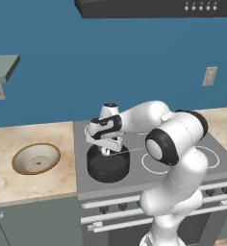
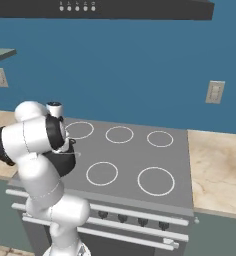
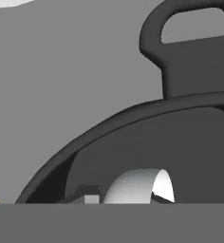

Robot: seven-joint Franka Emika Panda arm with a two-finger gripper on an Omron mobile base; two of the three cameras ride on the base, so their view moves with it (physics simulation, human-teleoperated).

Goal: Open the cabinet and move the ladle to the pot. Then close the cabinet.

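The black pot stands on the stove's front left burner. My gripper hangs just above its opening, shut on the ladle, whose thin grey handle sticks out to the right over the rim. In the hand view the pale ladle bowl sits between my fingertips, inside the pot's rim, with one pot handle beyond. My own arm hides most of the pot in the right base view. A grey-green shelf corner juts in at upper left.
A tan bowl rests on the marble counter left of the grey stove. A dark range hood hangs overhead. More counter lies to the stove's right. Outlets are on the blue wall.
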